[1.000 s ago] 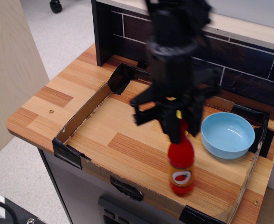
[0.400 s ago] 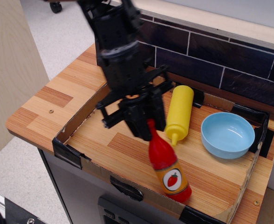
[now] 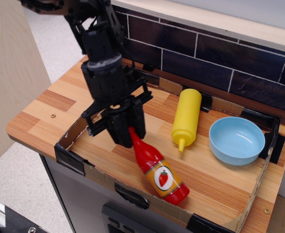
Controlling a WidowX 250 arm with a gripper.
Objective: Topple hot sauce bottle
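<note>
The hot sauce bottle point(image 3: 158, 171) is red with an orange-yellow chili label. It is tipped far over to the left inside the cardboard tray point(image 3: 79, 130). Its base is near the tray's front wall and its neck points up-left. My black gripper point(image 3: 127, 130) stands over the tray's left part, and its fingers are closed on the bottle's cap, which they hide. I cannot tell whether the bottle's body rests flat on the wood.
A yellow squeeze bottle point(image 3: 186, 116) lies in the tray just right of the gripper, nozzle toward the front. A light blue bowl point(image 3: 237, 140) sits at the tray's right. A dark tiled wall point(image 3: 220, 58) runs behind the tray. The counter edge is close in front.
The gripper has swung from the tray's middle to its left, pulling the bottle's top with it. The bottle went from upright to steeply tipped over.
</note>
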